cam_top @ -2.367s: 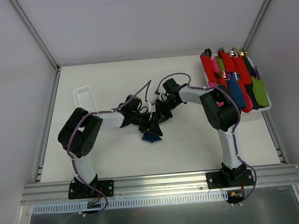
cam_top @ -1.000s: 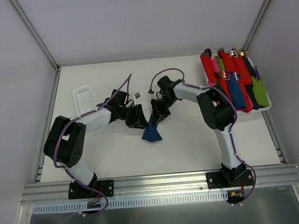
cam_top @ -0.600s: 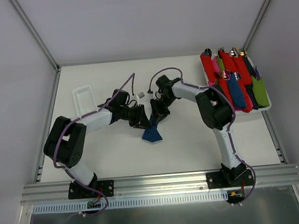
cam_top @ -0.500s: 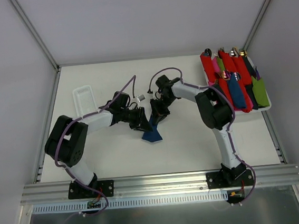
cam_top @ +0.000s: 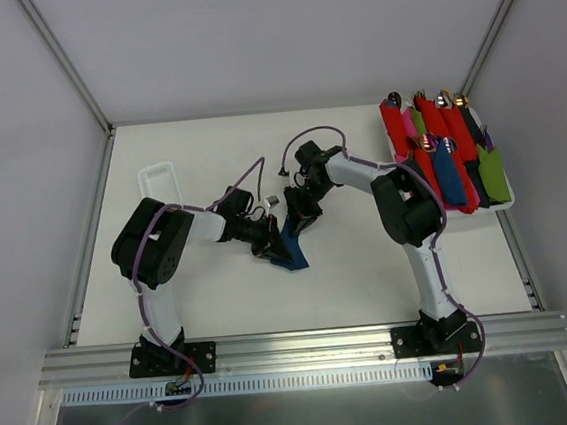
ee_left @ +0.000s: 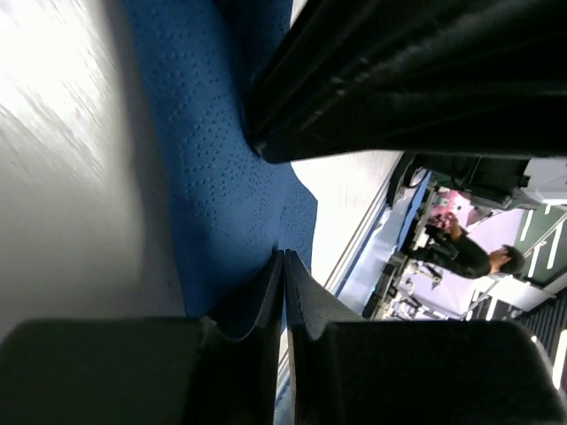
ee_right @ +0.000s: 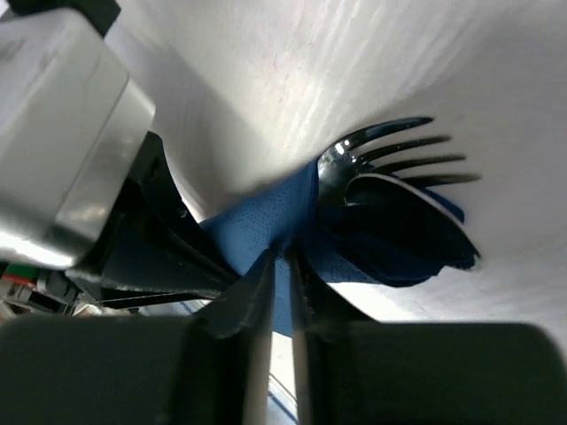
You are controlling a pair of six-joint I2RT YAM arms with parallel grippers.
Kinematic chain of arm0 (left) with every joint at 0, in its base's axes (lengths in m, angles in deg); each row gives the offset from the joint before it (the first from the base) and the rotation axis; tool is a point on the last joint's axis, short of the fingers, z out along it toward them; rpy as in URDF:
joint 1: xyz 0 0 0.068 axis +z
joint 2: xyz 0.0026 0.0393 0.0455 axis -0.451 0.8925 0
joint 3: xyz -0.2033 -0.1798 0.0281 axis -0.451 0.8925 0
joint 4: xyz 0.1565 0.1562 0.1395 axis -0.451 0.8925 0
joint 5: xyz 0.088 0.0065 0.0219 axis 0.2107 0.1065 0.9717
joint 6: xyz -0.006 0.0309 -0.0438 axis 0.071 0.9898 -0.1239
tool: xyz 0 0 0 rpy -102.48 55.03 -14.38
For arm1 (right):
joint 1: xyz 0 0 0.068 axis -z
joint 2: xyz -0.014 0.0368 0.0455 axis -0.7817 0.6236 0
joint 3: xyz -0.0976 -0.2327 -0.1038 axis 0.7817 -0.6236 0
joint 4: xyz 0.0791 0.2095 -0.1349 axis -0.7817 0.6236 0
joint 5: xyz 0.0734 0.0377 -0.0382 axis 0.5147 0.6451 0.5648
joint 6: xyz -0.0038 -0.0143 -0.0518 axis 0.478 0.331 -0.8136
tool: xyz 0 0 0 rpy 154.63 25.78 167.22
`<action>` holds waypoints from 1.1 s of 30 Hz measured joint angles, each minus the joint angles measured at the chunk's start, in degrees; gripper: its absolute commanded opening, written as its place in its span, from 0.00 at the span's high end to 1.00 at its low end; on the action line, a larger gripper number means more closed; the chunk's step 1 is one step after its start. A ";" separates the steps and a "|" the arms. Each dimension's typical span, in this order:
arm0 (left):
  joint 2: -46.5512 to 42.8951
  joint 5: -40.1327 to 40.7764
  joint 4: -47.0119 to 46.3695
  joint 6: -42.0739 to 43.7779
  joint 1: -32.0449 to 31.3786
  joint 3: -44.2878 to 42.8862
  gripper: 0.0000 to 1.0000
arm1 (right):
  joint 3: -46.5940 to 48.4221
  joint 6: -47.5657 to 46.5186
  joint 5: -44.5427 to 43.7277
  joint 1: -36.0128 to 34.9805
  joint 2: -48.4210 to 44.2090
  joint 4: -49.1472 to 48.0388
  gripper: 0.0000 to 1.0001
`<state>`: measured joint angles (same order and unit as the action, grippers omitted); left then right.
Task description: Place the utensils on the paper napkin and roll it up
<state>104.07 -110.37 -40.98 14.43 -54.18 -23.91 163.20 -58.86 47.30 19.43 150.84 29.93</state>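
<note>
Right wrist view: dark navy-blue paper napkin [ee_right: 372, 248] bunched low on the pale desk [ee_right: 372, 53], folded loosely round the slim cutlery pieces [ee_right: 381, 155], four glossy fork tines poking out past the paper toward the upper right. Handles hidden inside the fold. Bunched paper just below the utensil heads in the right hand [ee_right: 285, 255], fingers nearly together and clamped on that paper.

Left wrist view: left hand [ee_left: 283, 258] with fingers pressed together, pinching a ridge of the same dotted blue sheet. Dark bulk of the other hand just above.

From the top external view: napkin at mid-desk between the two hands, left hand at its left edge, right hand at its far tip.

Further out: open white ribbed basket [cam_top: 160, 182] toward the far left, well apart. White tray [cam_top: 499, 208] along the right edge, packed with red, pink, green and blue rolled napkins [cam_top: 396, 126], utensil tips showing at their far ends.
</note>
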 measured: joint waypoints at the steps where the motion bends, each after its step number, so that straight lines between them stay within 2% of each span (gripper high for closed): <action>1: 0.22 -0.02 -0.76 -0.83 0.02 0.04 0.96 | 0.00 0.02 -0.24 0.15 -0.26 -0.11 0.79; 3: 0.39 0.17 -2.89 -2.60 0.11 0.42 0.97 | -0.07 0.15 -1.31 0.79 -1.20 -0.61 0.70; 4: 0.39 0.42 -4.13 -3.63 0.13 0.83 0.98 | -0.11 0.42 -1.66 1.53 -1.88 -1.07 0.59; 7: 0.46 0.85 -7.45 -6.78 0.48 2.01 0.98 | -1.95 1.68 -2.25 4.83 -5.35 -3.28 0.43; 13: 2.19 1.29 -13.09 -11.74 0.50 2.08 0.99 | -4.79 4.52 -2.93 9.38 -10.27 -4.79 0.42; 23: 3.19 1.57 -15.87 -14.38 0.50 1.64 0.99 | -5.68 5.75 -3.63 2.73 -7.08 -6.73 0.46; 28: 3.19 1.70 -16.06 -14.53 0.50 1.64 0.99 | -5.60 6.05 -6.54 1.31 -5.05 -6.25 0.53; 33: 3.19 1.75 -16.11 -14.53 0.48 1.64 0.99 | -4.59 5.90 -10.05 0.00 -5.05 -4.94 0.53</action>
<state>107.26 -108.62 -57.09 -0.11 -53.70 -22.27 158.61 -52.96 37.24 19.43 145.79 24.99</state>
